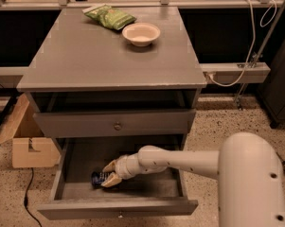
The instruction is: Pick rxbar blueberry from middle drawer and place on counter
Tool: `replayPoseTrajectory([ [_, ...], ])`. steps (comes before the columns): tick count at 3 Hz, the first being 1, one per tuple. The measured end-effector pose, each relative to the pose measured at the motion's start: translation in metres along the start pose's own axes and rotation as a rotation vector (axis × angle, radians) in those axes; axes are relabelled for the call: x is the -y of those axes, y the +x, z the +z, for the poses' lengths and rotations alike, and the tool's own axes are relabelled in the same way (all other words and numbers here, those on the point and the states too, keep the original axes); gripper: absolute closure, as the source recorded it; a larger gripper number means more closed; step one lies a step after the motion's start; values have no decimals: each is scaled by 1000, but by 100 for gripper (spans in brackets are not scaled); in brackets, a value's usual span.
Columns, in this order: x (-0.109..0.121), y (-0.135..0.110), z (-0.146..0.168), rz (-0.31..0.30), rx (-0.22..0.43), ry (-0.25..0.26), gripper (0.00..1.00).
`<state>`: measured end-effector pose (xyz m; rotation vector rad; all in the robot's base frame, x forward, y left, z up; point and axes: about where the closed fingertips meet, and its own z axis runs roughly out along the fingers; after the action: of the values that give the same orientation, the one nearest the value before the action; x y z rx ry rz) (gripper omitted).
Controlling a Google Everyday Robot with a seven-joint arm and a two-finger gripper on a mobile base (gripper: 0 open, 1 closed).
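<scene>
The middle drawer stands pulled open below the cabinet's closed drawer front. The rxbar blueberry, a small dark navy bar, lies on the drawer floor at the left front. My gripper reaches into the drawer from the right on a white arm. Its two tan fingers straddle the bar's right end, one behind it and one in front. The bar still rests on the drawer floor. The counter is the flat grey top above.
A green crinkly snack bag and a pale bowl sit at the back of the counter. A cardboard box stands on the floor to the left. A cable and a rail run at the right.
</scene>
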<state>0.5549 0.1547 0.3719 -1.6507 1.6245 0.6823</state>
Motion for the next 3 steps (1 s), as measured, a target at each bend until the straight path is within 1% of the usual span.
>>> replayPoseTrajectory([
  [1,-6,-35,-47,-99,137,-12,100],
  [2,-11,-54,-112,-161,227,16,100],
  [3,-11,-54,-111,-161,227,16,100],
])
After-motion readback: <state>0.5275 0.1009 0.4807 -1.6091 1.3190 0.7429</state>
